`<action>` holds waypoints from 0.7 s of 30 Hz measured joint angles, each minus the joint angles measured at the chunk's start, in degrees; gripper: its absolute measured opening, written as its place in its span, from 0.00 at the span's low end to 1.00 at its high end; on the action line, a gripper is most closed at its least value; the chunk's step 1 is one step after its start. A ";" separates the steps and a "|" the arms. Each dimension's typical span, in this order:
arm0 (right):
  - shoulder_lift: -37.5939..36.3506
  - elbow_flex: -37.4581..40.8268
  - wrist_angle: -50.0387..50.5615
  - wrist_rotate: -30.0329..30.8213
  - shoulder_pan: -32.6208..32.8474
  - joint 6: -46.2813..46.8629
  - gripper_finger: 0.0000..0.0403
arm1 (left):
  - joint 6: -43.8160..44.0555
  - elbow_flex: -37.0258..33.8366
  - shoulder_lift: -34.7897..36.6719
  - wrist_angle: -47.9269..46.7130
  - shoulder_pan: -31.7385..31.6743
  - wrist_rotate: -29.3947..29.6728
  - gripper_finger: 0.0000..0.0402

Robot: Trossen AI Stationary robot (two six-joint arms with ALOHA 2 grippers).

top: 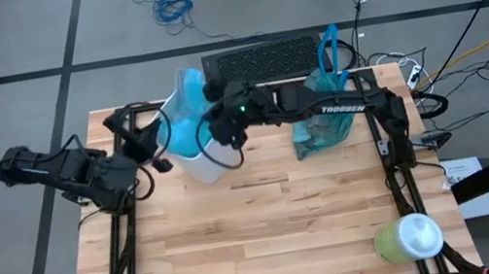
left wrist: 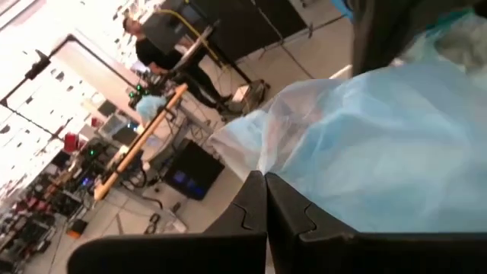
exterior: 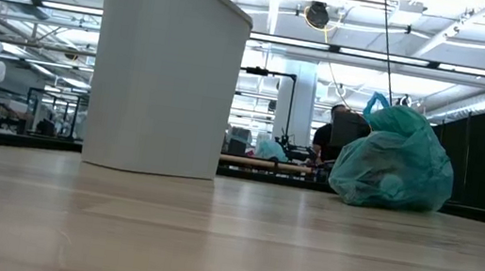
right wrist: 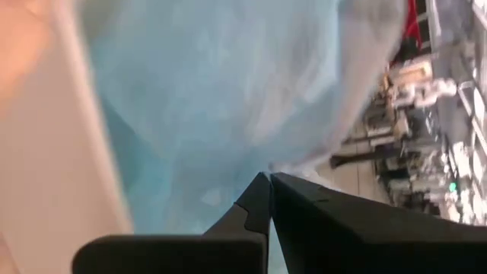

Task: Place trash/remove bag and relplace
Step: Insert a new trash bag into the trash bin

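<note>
- Nearest me, at about 5 o'clock on the table point(top: 271, 241), I see a pale-green container with a white top point(top: 408, 238) near the front right corner, well apart from everything else.
- Past the table's middle, at about 11 o'clock, stands the white bin point(top: 197, 159); in the low view it rises upright on the wood point(exterior: 164, 72).
- The sky-blue bag point(top: 184, 117) sits at the bin's mouth, bunched over its rim.
- My left gripper point(top: 160, 148) is at the bin's left side; in its wrist view the fingers point(left wrist: 262, 221) are pressed together with a fold of the sky-blue bag point(left wrist: 380, 144) right at their tips, pinching it.
- My right gripper point(top: 221, 133) reaches over from 3 o'clock to the bin's right rim; its fingers point(right wrist: 266, 205) are likewise closed, with blue plastic point(right wrist: 251, 91) against the tips and the bin wall alongside.
- The right arm's forearm reads "TROSSEN" in white letters.
- At about 1 o'clock, just right of the bin, the teal-green bag point(top: 322, 115) lies on the table, full and knotted, blue handles sticking up; the low view shows it resting on the wood point(exterior: 395, 162).
- Beyond the far edge, a dark mat point(top: 262, 60) lies on the floor.
</note>
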State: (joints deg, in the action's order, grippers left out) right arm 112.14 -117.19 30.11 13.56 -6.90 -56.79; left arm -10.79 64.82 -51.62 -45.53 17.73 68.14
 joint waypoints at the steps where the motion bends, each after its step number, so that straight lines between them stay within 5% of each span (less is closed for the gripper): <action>1: -0.03 0.00 -0.18 0.06 0.87 -0.32 0.00 | 0.07 0.00 -0.13 0.26 0.94 0.65 0.00; 14: -0.14 0.10 0.48 8.45 8.03 -2.46 0.00 | 8.36 -1.78 -4.45 -0.54 13.39 8.97 0.00; 21: -0.94 9.58 -6.69 17.18 8.31 -6.70 0.00 | 21.13 -5.87 -4.61 -4.96 17.20 12.08 0.00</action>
State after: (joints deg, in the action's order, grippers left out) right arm 111.20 -107.61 23.42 30.74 1.41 -63.49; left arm 10.35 58.94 -56.23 -50.48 34.93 80.22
